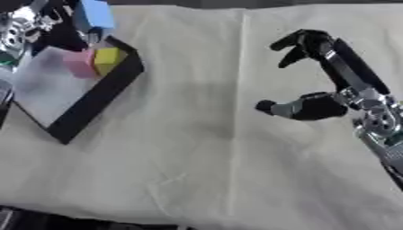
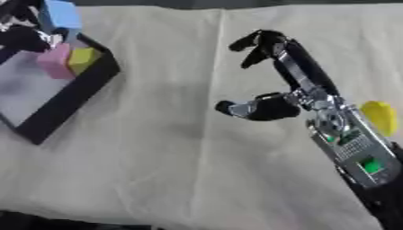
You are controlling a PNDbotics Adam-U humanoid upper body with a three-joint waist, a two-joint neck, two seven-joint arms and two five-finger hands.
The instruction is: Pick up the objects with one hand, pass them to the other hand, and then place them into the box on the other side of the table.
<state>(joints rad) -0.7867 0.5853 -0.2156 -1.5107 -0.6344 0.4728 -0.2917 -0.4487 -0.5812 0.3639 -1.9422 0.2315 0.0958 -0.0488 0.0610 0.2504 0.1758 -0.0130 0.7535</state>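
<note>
Holding blue block over box at ten o'clock, my left hand; right hand wide, empty. Risk: block catching the rim, tumbling outside.

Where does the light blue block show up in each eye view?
Left eye view: the light blue block sits at the top left, held by the left hand over the black-rimmed box.
Right eye view: top left corner.
Shared landmark: the pink block beside the yellow block.
</note>
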